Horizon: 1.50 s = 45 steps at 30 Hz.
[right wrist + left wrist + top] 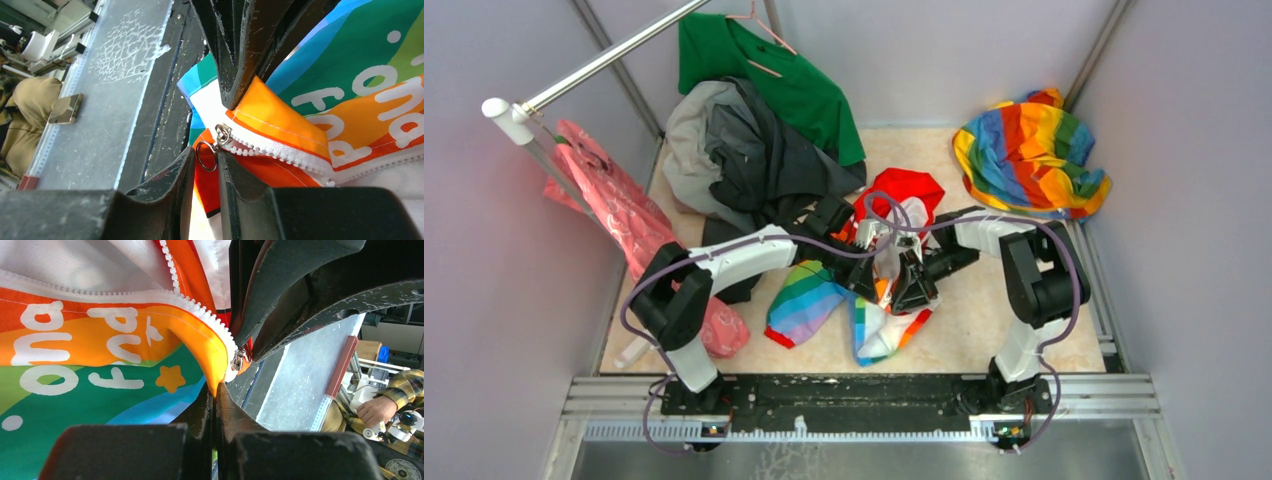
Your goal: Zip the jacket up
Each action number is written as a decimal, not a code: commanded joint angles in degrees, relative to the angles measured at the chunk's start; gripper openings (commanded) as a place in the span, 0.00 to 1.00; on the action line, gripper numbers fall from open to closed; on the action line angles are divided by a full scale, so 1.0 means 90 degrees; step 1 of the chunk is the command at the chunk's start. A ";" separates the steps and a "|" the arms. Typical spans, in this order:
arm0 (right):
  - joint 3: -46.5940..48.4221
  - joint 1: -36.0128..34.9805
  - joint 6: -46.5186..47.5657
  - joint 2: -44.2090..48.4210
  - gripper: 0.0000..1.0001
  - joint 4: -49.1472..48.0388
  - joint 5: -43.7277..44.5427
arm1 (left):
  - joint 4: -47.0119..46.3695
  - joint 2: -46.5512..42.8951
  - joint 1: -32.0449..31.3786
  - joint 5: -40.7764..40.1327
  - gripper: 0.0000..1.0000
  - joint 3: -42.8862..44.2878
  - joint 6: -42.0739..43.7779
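a pale, beige table is sitting inside a booth of plain grey walls, with two arms bolted to a dark rail at the near edge. one jacket is lying bunched between the two grippers, its red hood just beyond them and one rainbow sleeve trailing toward the left arm's side. the left gripper is clamping tight on the jacket's orange edge beside the white zip teeth. the right gripper is standing with its jaws narrowly parted and the ring of the zip pull sitting in the gap; whether it is pinching the ring cannot be told. beyond the left gripper, one heap of grey clothes is resting under one green shirt that is hanging from one metal pole. one pink garment is drooping outside the left arm. one rainbow cloth is lying well beyond the right gripper.
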State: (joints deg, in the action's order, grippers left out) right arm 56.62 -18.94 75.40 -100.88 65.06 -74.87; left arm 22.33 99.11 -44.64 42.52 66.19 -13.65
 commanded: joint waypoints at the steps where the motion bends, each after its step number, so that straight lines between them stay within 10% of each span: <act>1: 0.0098 -0.0006 -0.0113 0.0130 0.24 -0.0073 -0.0191 | 0.0038 0.0062 0.0009 -0.0154 0.00 0.0275 0.0140; 8: -0.0418 -0.0041 -0.1850 0.0788 0.20 -0.1866 0.0165 | 0.0058 0.0081 0.0009 -0.0118 0.00 0.0308 0.0142; 37: -0.0389 -0.0054 -0.2119 0.0874 0.16 -0.1944 0.0462 | 0.0400 0.0285 0.0009 -0.0292 0.00 0.0415 0.0265; 45: -0.0321 -0.0055 -0.1970 0.0892 0.03 -0.1800 0.0564 | 0.0453 0.0322 0.0009 -0.0325 0.00 0.0407 0.0301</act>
State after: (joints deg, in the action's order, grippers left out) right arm 53.12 -19.00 56.36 -95.61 48.84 -69.80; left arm 25.80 101.06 -44.49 39.59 68.60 -12.69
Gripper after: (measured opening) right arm 0.043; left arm 0.015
